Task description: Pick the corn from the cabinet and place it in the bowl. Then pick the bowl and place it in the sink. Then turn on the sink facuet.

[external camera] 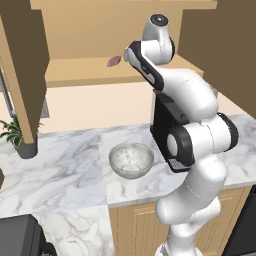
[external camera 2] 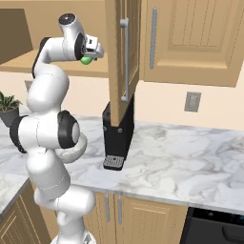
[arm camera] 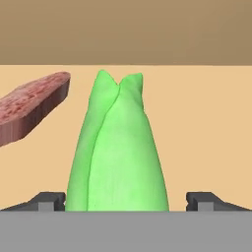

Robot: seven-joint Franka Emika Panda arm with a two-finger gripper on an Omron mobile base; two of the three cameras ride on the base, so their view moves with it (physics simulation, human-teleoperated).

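The corn (arm camera: 118,152), a bright green cob in its husk, lies on the shelf of the cabinet (arm camera: 206,123) with its tip pointing away from me. My gripper (arm camera: 125,201) is open and straddles the cob's near end, one fingertip (arm camera: 49,201) on each side and a small gap at both. From the right base view the gripper (external camera 2: 89,53) reaches into the cabinet above the green corn (external camera 2: 86,60). The marbled bowl (external camera: 131,160) stands empty on the counter below, left of my arm. The sink and the sink facuet are out of view.
A reddish-purple oval item (arm camera: 32,106) lies on the shelf just left of the corn, also seen as (external camera: 114,61). A black coffee machine (external camera 2: 116,138) stands under the open cabinet door (external camera 2: 121,57). A potted plant (external camera: 12,130) sits at the counter's left.
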